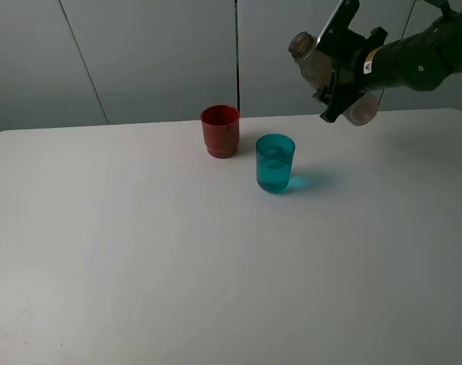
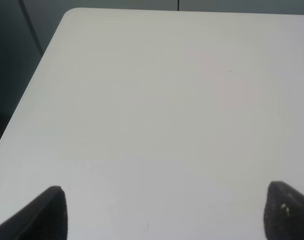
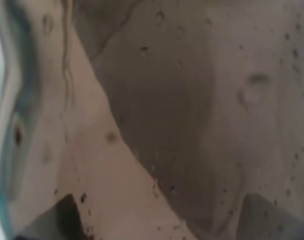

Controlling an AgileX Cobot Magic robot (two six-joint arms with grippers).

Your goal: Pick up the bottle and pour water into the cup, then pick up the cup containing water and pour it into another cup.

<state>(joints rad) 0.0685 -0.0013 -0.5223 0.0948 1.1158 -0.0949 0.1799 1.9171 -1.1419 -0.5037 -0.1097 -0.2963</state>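
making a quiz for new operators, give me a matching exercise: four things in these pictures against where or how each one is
Things:
1 bottle
2 teal cup
3 red cup
4 left gripper

States:
A open above the table
B upright, water inside
C tilted in the air, held by the right gripper
D upright, left of and behind the other cup

Pairs: 1-C, 2-B, 3-D, 4-A

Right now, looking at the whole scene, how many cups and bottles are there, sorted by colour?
red cup: 1
teal cup: 1
grey-brown bottle: 1
Total: 3
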